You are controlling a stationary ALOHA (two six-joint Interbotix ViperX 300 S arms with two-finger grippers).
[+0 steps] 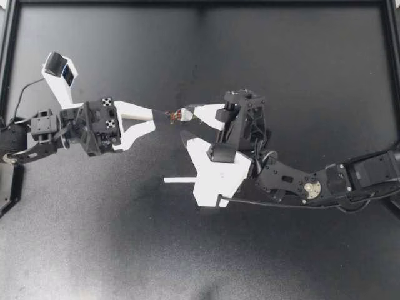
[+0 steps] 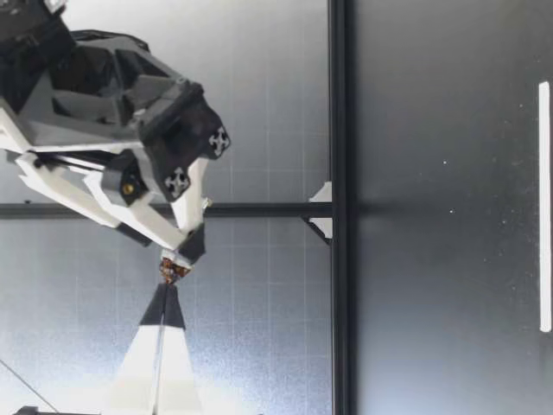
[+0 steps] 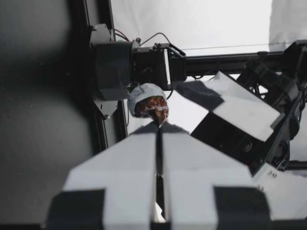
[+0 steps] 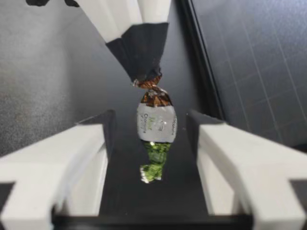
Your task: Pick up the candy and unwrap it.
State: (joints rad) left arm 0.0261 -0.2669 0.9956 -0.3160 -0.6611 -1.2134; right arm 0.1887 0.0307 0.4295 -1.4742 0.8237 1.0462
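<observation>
The candy [image 1: 179,114] has a silver middle and twisted foil ends, and it hangs in the air above the dark table [image 1: 294,56]. My left gripper [image 1: 164,115] is shut on one twisted end. My right gripper [image 1: 191,122] stands open around the candy from the other side. In the right wrist view the candy [image 4: 156,122] lies between the white fingers [image 4: 72,158] without touching either, its green end free, with the left gripper's dark tips [image 4: 144,67] pinching the brown end. The low view shows the candy [image 2: 173,271] between both grippers, well above the table.
A black frame rail [image 1: 200,4] borders the table at the back and sides. The right arm [image 1: 325,184] stretches in from the right edge. Bare dark mat lies in front of and behind the grippers.
</observation>
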